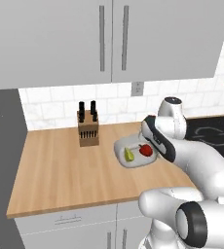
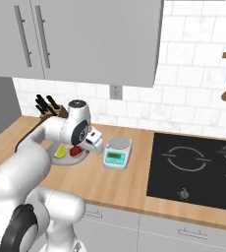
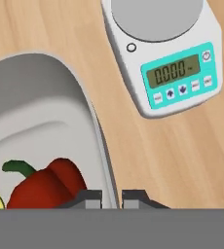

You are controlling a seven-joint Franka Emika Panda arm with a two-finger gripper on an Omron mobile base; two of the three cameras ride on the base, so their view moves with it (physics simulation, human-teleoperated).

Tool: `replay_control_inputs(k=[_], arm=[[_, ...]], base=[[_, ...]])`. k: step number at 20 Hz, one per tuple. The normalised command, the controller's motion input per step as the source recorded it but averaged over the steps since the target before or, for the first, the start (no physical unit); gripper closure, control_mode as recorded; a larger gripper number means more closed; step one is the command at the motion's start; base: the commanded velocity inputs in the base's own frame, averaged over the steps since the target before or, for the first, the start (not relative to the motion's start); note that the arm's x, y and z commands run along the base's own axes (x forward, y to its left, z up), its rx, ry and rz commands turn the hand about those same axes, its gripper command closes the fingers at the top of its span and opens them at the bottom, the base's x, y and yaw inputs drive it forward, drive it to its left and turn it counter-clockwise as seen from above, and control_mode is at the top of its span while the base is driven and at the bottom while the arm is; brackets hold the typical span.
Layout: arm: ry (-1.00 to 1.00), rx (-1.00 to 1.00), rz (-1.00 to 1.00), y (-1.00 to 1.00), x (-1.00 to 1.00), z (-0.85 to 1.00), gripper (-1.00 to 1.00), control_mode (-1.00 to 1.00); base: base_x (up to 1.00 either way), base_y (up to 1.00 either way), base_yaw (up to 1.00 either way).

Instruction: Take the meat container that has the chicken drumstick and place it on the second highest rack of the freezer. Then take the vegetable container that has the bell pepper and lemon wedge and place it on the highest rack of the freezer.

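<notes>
While the vegetable container sits on the wooden counter, the gripper is pressed shut on the container's rim, one finger inside the wall and one outside, as the hand view shows.

Contents, vegetable container: bell pepper, red with a green stem, at 7 o'clock in the hand view; lemon wedge, pale yellow-green, just beside the pepper at its 9 o'clock in the left base view.

Progress, judged: no meat container or chicken drumstick is to be seen on the counter, so the first half of the task is taken as probably finished, though this cannot be confirmed. The second half is judged to be at the grasp; lifting, carrying and setting the container on the highest rack of the freezer are left.

Adjacent items: kitchen scale, white with a teal display panel, at 1 o'clock of the container in the hand view, apart from it; knife block at 10 o'clock of the container in the left base view; black cooktop.

Hidden or unclear: the freezer interior and its racks cannot be made out. A grey surface at the left edge of the left base view may be the freezer's side; this cannot be told. The lemon wedge is cut off by the frame edge in the hand view. The gripper is only partly masked by the arm in both base views.
</notes>
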Motion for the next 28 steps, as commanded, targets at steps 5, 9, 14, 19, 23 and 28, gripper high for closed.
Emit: replay_control_inputs(k=[5,9,14,19,23,28], arm=[[0.08,0.07,-0.44,-0.20,-0.43,0.82,1.00,-1.00],[0.09,0.12,-0.47,-0.26,-0.61,0.80,1.00,-1.00],[0.02,0.07,-0.57,0.04,-0.67,0.61,1.00,-1.00],[0.00,0.00,-0.64,0.19,-0.61,0.45,1.00,-1.00],[0.00,0.00,-0.61,0.22,-0.48,0.56,1.00,-1.00],[0.00,0.01,-0.24,0.17,-0.44,0.70,1.00,-1.00]], base=[[0.00,0.00,0.00],[0.00,0.00,0.00],[0.00,0.00,0.00],[0.00,0.00,0.00],[0.00,0.00,0.00],[0.00,0.00,0.00]])
